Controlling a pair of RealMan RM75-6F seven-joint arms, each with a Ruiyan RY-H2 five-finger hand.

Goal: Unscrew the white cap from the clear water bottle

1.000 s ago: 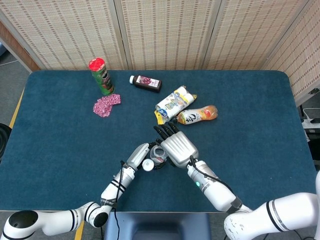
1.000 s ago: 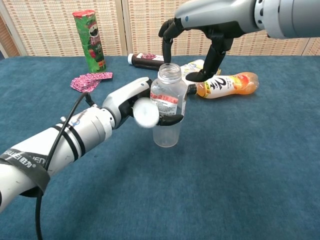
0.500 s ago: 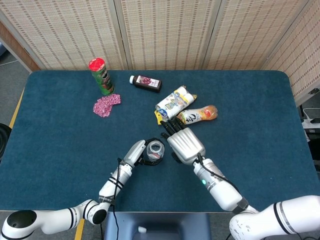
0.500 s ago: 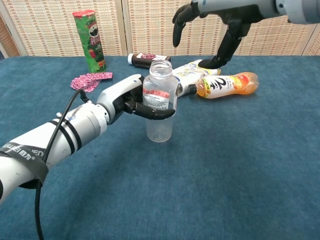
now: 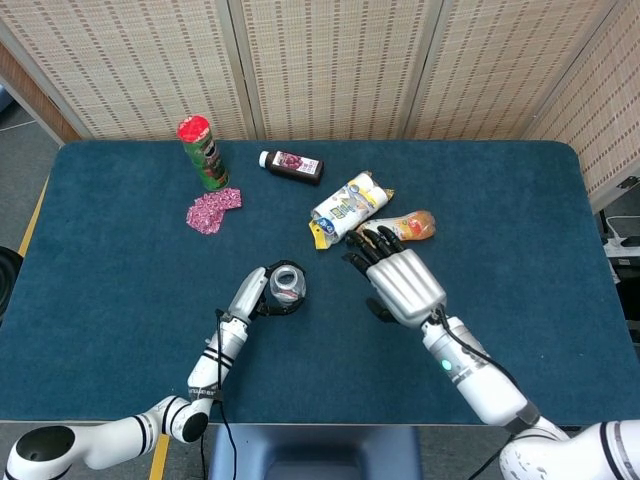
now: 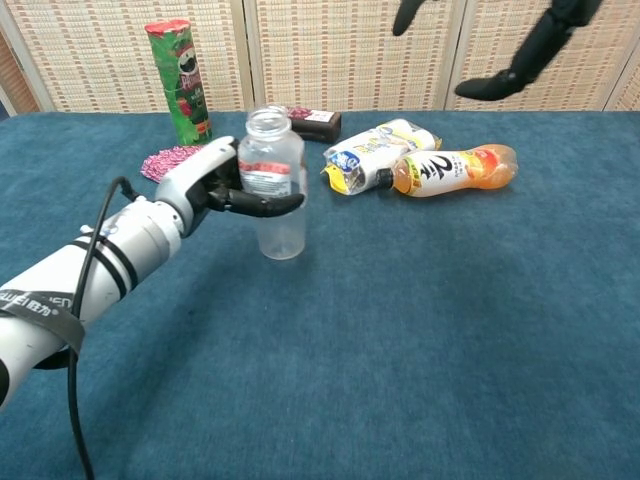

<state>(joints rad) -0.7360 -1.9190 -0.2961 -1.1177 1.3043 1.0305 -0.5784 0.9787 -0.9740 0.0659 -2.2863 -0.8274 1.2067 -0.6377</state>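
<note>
My left hand (image 6: 205, 185) grips the clear water bottle (image 6: 272, 185) upright, uncapped, left of centre; my right hand (image 5: 400, 280) hangs spread and empty to its right. Beyond lie an orange drink bottle (image 6: 455, 170), snack packet (image 6: 375, 152) and green can (image 6: 180, 80)

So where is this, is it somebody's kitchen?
Probably not a kitchen. It looks like a robot test room: a table covered in blue felt, woven screens behind it, and snacks and bottles laid out, like the chip can.
</note>
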